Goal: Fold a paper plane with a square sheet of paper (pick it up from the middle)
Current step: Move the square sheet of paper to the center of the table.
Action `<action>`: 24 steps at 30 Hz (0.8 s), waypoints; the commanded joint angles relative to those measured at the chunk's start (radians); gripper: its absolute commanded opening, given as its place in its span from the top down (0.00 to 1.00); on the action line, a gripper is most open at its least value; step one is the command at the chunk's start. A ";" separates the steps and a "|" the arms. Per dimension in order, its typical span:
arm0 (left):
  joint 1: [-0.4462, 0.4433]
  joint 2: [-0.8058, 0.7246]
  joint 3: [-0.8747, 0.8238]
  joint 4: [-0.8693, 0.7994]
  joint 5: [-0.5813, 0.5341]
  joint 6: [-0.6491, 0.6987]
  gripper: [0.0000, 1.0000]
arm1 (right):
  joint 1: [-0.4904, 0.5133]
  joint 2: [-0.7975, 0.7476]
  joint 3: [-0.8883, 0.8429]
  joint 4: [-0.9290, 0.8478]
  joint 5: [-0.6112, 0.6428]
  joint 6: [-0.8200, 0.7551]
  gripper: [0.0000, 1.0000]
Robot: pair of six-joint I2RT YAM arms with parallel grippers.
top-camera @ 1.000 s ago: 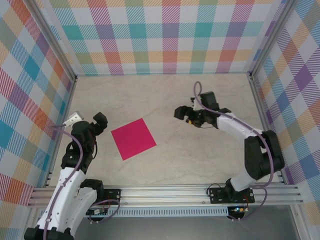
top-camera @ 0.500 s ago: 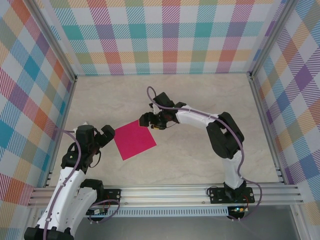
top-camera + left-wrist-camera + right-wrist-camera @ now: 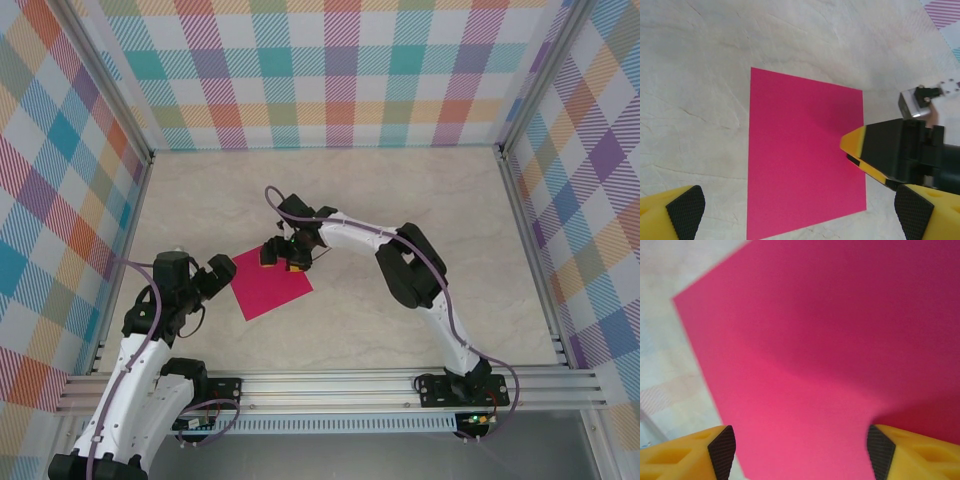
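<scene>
Worktop: a pale marbled surface boxed in by plaid walls, with one magenta sheet lying left of centre.
Right arm: stretched far across to the left, the right gripper low over the far corner of the sheet, off its middle.
Left arm: tucked in at the near left, the left gripper just beside the sheet's left edge.
Square sheet of paper: flat and unfolded on the worktop, turned diamond-wise between the two grippers.
Right fingers: spread apart with paper beneath them, pinching nothing.
Left fingers: spread wide and empty.
Risk: to my eye, closing this near a corner could crumple or drag the thin sheet rather than lift it. Flat paper gives little to catch, and the two grippers stand close enough to knock together.
</scene>
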 commanded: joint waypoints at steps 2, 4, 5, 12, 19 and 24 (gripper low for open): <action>0.012 -0.012 -0.026 -0.007 0.102 0.005 0.00 | -0.012 -0.008 -0.025 -0.123 0.092 0.010 0.29; 0.013 -0.015 -0.046 0.023 0.143 -0.006 0.00 | -0.025 -0.047 -0.093 -0.118 0.125 0.011 0.30; 0.013 -0.017 -0.055 0.040 0.168 -0.010 0.00 | -0.037 -0.072 -0.129 -0.112 0.141 0.011 0.30; 0.010 0.000 -0.105 0.152 0.304 -0.032 0.00 | -0.145 -0.261 -0.435 -0.010 0.171 0.023 0.32; -0.007 0.062 -0.113 0.231 0.368 -0.041 0.00 | -0.157 -0.370 -0.518 0.005 0.143 0.052 0.34; -0.039 0.118 -0.098 0.224 0.369 -0.013 0.00 | -0.147 -0.467 -0.564 0.071 0.076 0.025 0.35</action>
